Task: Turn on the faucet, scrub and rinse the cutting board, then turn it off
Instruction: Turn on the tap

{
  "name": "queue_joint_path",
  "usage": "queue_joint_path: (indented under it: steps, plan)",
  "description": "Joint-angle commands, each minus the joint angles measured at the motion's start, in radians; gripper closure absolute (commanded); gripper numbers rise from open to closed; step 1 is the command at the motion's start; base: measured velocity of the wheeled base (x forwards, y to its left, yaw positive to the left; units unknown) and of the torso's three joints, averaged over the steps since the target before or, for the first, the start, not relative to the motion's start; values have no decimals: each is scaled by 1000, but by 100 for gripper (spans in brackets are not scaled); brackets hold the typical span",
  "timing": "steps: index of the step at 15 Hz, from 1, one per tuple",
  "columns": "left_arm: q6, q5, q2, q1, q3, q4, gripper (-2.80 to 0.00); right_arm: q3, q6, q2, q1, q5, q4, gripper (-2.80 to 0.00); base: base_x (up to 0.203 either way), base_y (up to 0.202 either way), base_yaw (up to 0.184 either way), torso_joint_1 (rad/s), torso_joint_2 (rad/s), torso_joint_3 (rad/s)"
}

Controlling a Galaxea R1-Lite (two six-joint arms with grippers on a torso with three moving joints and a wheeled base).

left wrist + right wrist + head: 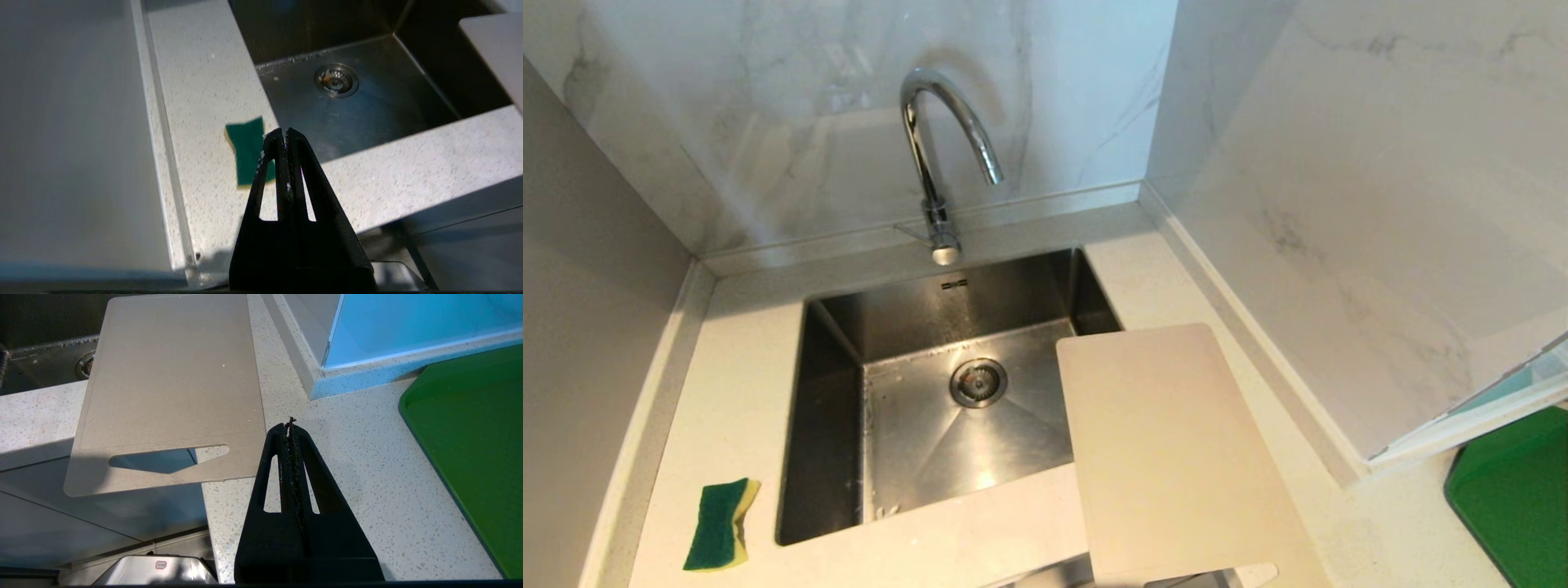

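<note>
While neither arm shows in the head view, both wrist views show fingers pressed fully together, holding nothing. Left gripper (284, 131) hangs above the near left counter (735, 392), just near of the green-and-yellow sponge (721, 524), which lies flat on the counter left of the sink (833, 392). Right gripper (289, 426) hangs above the counter right of the sink, between the cutting board (1168, 457) and the dark green mat (1515, 498), touching neither. Cutting board lies flat over the sink's near right corner, far end overhanging the basin, handle-slot end sticking out past the counter's near edge. Faucet (935, 155) stands upright behind the sink's far edge, spout arched over the basin, no water visible. Drain (978, 382) at basin centre.
</note>
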Motion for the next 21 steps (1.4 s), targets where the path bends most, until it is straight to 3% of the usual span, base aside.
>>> queue_joint_path:
  steps: [1,5,9,17,21]
  plan:
    - [16,-8,216,-6,-147,-7,0,2,0,0,0,0,0,0,0,0,0,0,0,0]
    - [55,-15,416,-34,-467,65,0,2,0,0,0,0,0,0,0,0,0,0,0,0]
    - [67,-17,585,-84,-669,175,0,2,0,0,-1,0,0,0,0,0,0,0,0,0]
    - [80,-45,812,-136,-936,273,0,2,0,0,0,0,0,0,0,0,0,0,0,0]
    - [85,-136,947,-142,-1004,351,0,2,0,0,0,0,0,0,0,0,0,0,0,0]
